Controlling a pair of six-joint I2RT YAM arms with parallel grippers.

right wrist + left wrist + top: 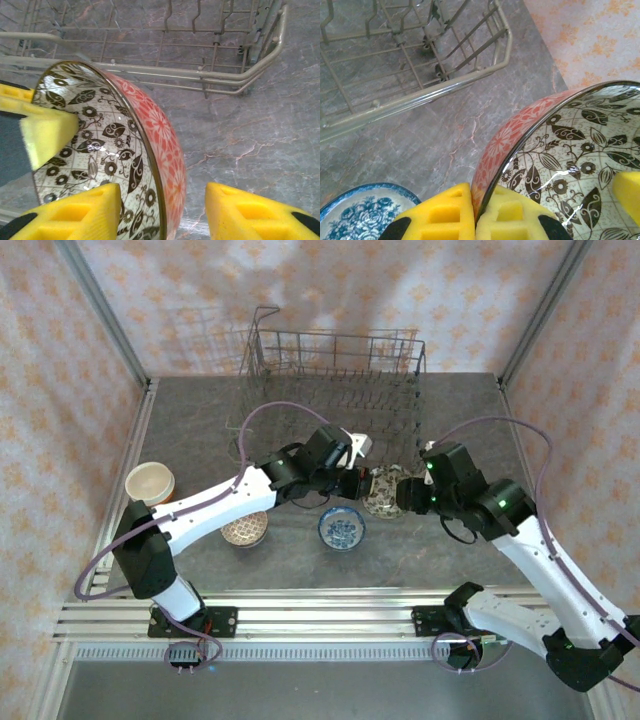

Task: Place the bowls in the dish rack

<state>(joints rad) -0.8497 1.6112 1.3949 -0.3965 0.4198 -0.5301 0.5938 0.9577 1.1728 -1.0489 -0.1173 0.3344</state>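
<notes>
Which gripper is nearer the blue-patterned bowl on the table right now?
Left. The left gripper, clamped on the floral bowl, sits just beyond the blue-patterned bowl; the right gripper is farther, beyond and to its right, across the floral bowl.

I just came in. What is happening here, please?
The left arm holds a red bowl with a leaf pattern inside in front of the dish rack, its jaws shut on the rim. The right arm has its jaws open astride the opposite rim, not yet gripping; it looks like a handover. A blue-and-white bowl, a cream bowl and a brown patterned bowl sit on the table.
</notes>
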